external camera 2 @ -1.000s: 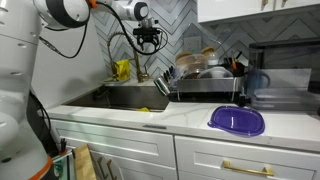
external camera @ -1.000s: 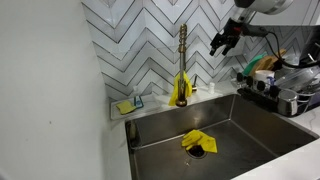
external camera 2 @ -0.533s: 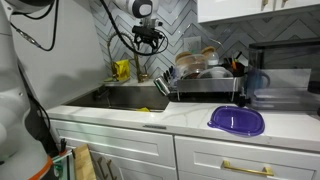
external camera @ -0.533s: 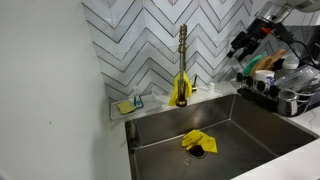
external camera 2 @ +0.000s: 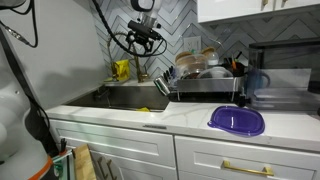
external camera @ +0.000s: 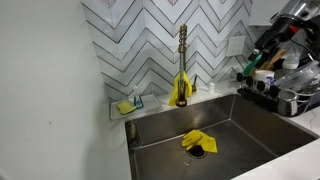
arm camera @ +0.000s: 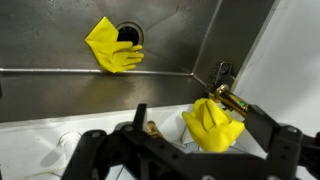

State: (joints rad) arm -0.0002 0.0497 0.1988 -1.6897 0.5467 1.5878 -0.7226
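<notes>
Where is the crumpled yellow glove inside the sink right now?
The yellow glove lies on the sink floor over the drain, in front of the faucet; the wrist view shows it too.

sink (external camera: 250,125): brushed steel, dull sheen | faucet (external camera: 183,45): brass-coloured metal, glossy | yellow glove (external camera: 195,141) at drain: soft, matt, creased | wall tiles (external camera: 140,40): glazed, glossy | purple lid (external camera 2: 237,120): smooth plastic | counter (external camera 2: 190,116): white, smooth, stone-like

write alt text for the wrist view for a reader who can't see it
Looking down into a steel sink, where a yellow glove lies at the drain. A second yellow glove hangs over the brass faucet at lower right, and the robot's open jaws cross the bottom edge.
</notes>
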